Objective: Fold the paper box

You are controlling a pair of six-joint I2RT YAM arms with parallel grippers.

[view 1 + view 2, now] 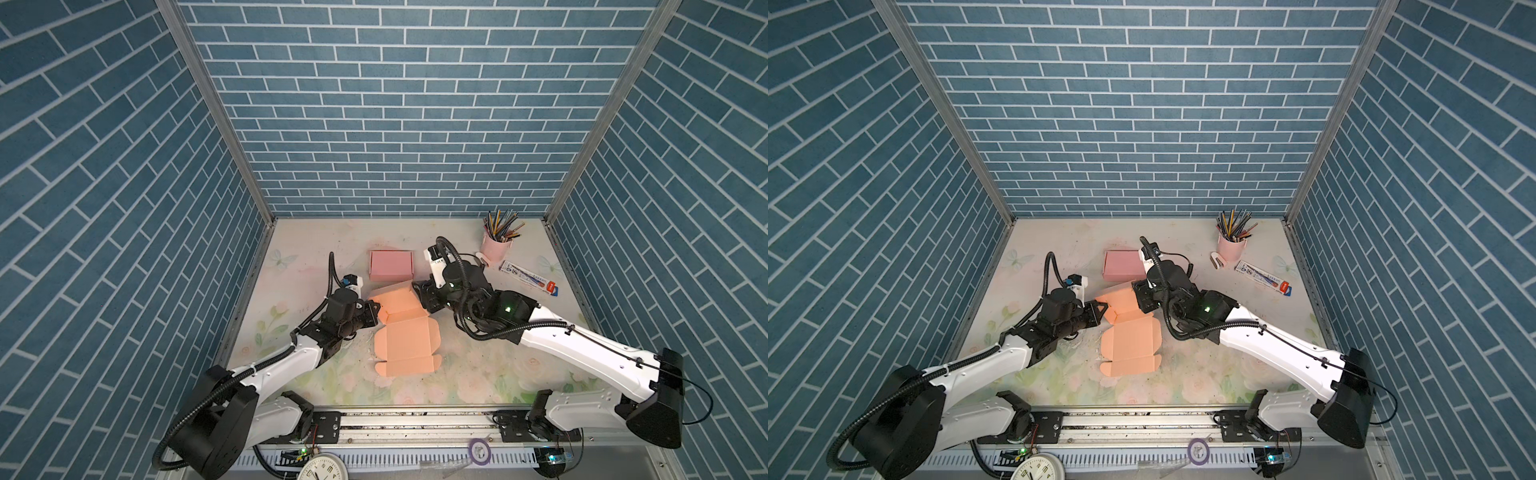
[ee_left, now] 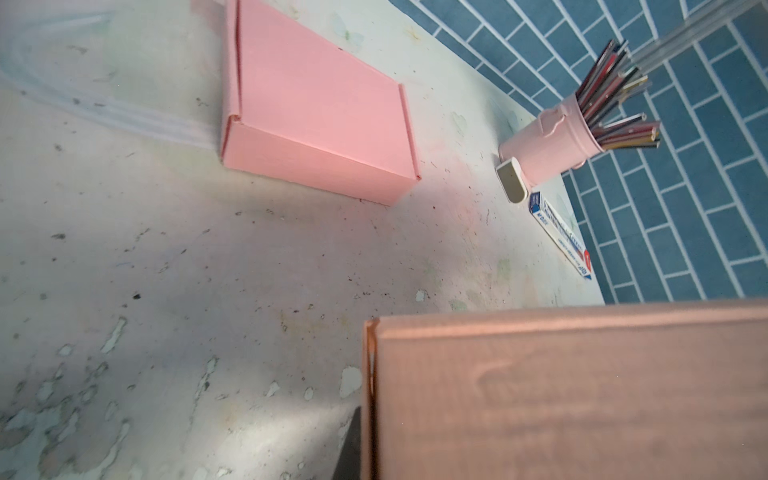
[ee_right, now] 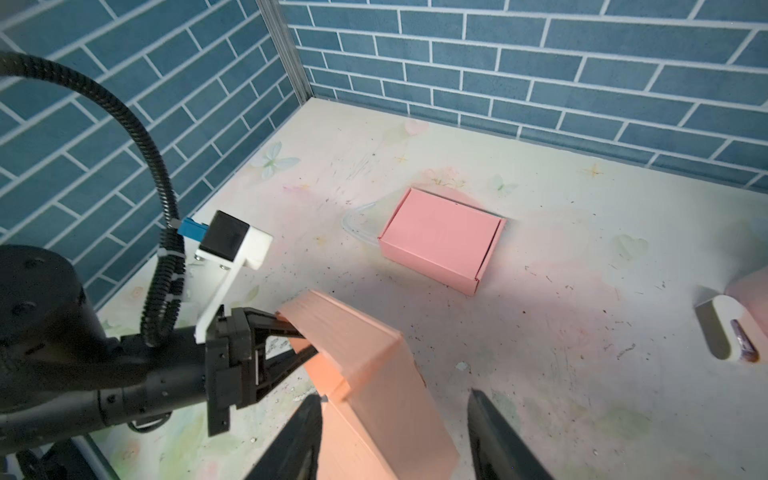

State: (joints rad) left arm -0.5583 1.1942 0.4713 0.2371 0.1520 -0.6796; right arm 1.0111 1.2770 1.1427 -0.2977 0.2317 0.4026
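Right, centre of the surface (image 1: 478, 374): the peach paper box (image 1: 405, 336) lies mostly flat and unfolded, with its far panel tipped up off the tabletop. The left gripper (image 3: 303, 336) is at 9 o'clock of that raised panel, jaws pressed together on its side flap. The right gripper (image 3: 392, 397) is at 3 o'clock of it, jaws spread, one on either side of the cardboard, with a clear gap on one side.

At 12 o'clock, just beyond the panel and apart from it, lies a closed pink box (image 1: 390, 266). In the far corner at 2 o'clock stands a pink pencil cup (image 1: 494, 245), crammed with pencils (image 1: 500, 224) that fan out of the top. A white stapler (image 1: 1219, 261) sits just beside the cup's base, partly hidden by the right arm in a top view. A long blue-and-white carton (image 1: 530, 278) lies near them, toward 3 o'clock.
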